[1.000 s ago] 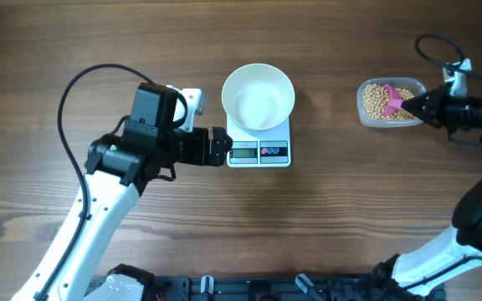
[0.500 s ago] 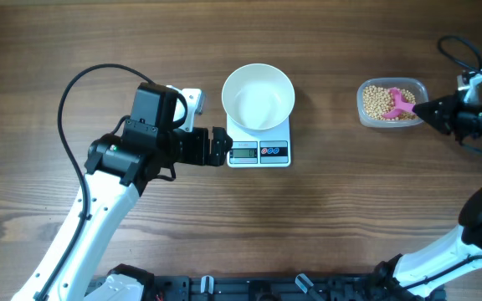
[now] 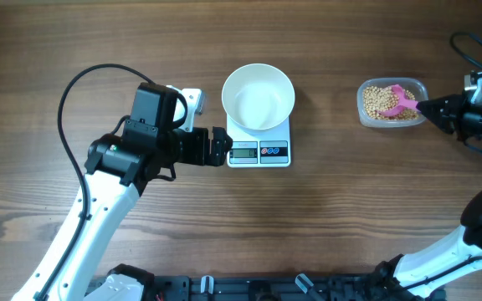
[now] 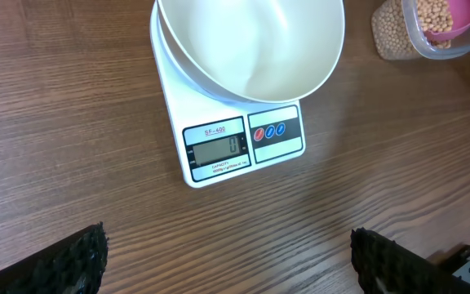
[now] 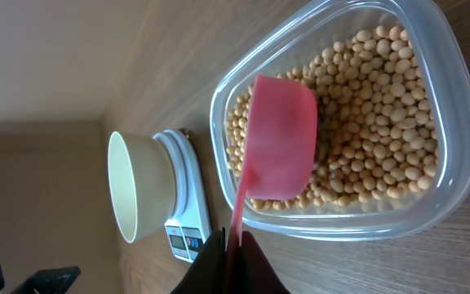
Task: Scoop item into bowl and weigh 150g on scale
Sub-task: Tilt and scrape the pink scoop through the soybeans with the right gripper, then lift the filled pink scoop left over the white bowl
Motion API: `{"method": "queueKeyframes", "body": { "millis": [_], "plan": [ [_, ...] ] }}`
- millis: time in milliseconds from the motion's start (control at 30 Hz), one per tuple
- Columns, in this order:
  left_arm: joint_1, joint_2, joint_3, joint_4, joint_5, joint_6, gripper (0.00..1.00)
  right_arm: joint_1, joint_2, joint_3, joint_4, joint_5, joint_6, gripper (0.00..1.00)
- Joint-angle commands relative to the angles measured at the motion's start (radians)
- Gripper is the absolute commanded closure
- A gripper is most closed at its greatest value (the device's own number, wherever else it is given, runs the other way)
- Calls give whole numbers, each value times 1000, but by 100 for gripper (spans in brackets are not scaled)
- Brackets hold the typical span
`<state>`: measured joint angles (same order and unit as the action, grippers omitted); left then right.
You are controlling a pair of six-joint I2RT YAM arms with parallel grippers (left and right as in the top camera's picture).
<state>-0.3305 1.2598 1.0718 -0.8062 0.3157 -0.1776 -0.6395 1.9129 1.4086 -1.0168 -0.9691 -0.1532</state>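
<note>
Looking down from the overhead cam, the white bowl sits on the scale mid-table, covering its far part. The left gripper is parked just left of the scale's front panel, though from up here I can't tell how its jaws stand. Way off to the right, the clear tub holds the beans, with a pink scoop over them. The right gripper is at the tub's right end, its arm partly cut off by the frame edge. The left wrist cam settles it: both fingertips poke in at the bottom corners, spread wide and touching nothing. The scale display reads 0, the bowl's top is cropped, and only a corner of the tub shows. In the right wrist cam, the dark fingers are clamped on the scoop's thin handle. The cup shows only its pink outside, hiding whatever's in it and some beans beneath. Bowl and scale look small in the background.
</note>
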Motion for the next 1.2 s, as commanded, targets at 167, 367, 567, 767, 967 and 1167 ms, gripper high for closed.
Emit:
{"method": "queueKeyframes", "body": {
  "millis": [167,367,567,767,967,1167],
  "plan": [
    [-4,3,-9,3,16,16,0,-22,16,-10,14,-108,29,96],
    [-4,3,-9,3,16,16,0,-65,16,-10,12,-124,40,96],
    [-4,3,-9,3,16,16,0,-94,16,-10,-7,-170,33,96],
    [-4,3,-9,3,16,16,0,-95,16,-10,-48,-229,-9,96],
    [-4,3,-9,3,16,16,0,-95,16,-10,-51,-247,-12,96],
    [-4,3,-9,3,16,16,0,-95,16,-10,-54,-317,-13,96]
  ]
}}
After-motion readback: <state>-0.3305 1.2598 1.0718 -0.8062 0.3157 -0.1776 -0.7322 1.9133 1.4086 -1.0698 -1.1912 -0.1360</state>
